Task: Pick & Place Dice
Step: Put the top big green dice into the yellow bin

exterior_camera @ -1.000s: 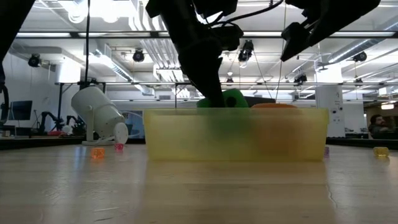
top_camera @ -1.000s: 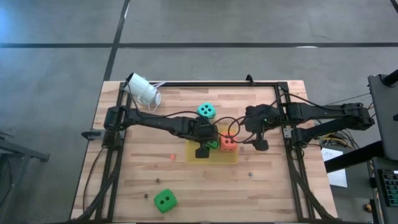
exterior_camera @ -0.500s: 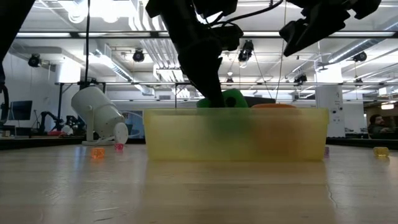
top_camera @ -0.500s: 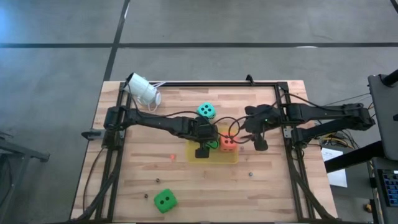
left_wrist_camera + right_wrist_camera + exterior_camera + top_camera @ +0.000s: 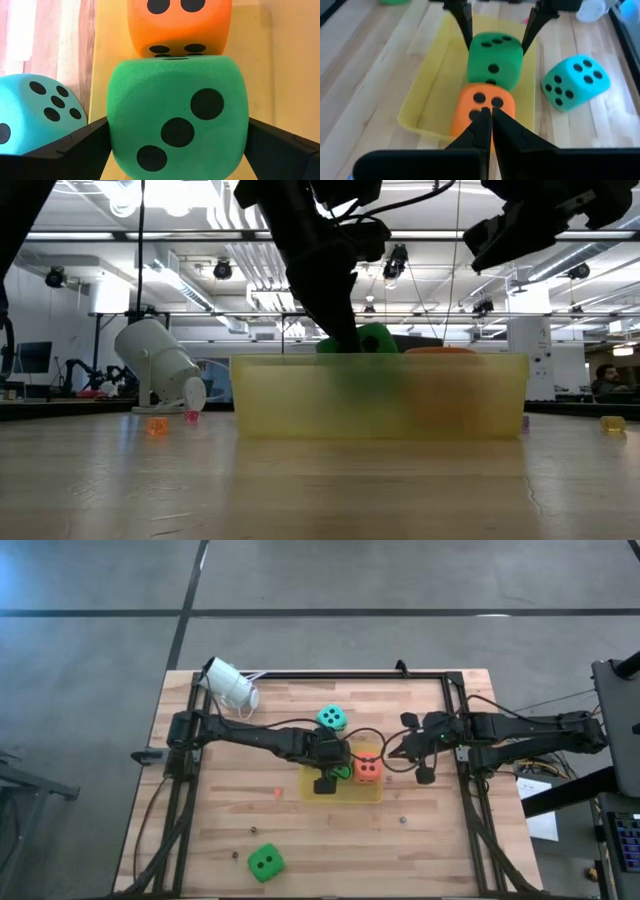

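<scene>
The left pincer [image 5: 326, 778] stands wide around a green die [image 5: 175, 117] in the yellow tray [image 5: 427, 102], beside the orange die [image 5: 368, 769]. The right pincer [image 5: 487, 117], closed and empty, hangs off the tray's side. The teal die [image 5: 332, 718] and another green die [image 5: 265, 862] sit on the counter [image 5: 440, 840].

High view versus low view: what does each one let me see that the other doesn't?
Only the high view shows the teal foam die beside the tray and a bright green foam die alone near the table's front edge. Only the low view shows the room behind, with ceiling lights. Both show the yellow plastic tray, the white cylinder camera and both arms.
</scene>
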You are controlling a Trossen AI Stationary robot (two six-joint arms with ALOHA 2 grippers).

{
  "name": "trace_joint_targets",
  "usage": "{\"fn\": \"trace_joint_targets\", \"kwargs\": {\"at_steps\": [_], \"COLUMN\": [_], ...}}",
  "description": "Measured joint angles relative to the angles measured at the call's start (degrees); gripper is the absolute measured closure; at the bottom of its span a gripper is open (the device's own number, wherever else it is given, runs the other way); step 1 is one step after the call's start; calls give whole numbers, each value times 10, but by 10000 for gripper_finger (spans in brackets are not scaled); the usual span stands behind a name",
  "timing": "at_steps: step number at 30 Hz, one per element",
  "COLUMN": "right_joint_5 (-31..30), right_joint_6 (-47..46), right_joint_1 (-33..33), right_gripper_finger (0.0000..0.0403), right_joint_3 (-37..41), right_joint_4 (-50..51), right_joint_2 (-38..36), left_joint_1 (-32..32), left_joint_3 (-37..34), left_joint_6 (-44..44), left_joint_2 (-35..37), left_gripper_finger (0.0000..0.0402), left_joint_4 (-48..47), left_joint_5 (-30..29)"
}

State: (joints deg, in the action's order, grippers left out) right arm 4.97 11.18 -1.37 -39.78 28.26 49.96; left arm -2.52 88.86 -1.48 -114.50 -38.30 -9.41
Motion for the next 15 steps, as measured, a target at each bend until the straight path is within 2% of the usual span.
{"fn": "trace_joint_targets", "kwargs": {"at_steps": [8, 15], "right_joint_5": [28, 28], "right_joint_6": [15, 12], "right_joint_1": [0, 0], "right_gripper_finger": [394, 394], "right_joint_3": [79, 162], "right_joint_4": [-169, -329], "right_joint_2": [-1, 24], "left_joint_1": [0, 0], "left_joint_3": [0, 0], "left_joint_6": [0, 0], "left_joint_2": [0, 0], "left_gripper_finger": [5, 3], "left_joint_4": [13, 13], "left_joint_5": [0, 0]}}
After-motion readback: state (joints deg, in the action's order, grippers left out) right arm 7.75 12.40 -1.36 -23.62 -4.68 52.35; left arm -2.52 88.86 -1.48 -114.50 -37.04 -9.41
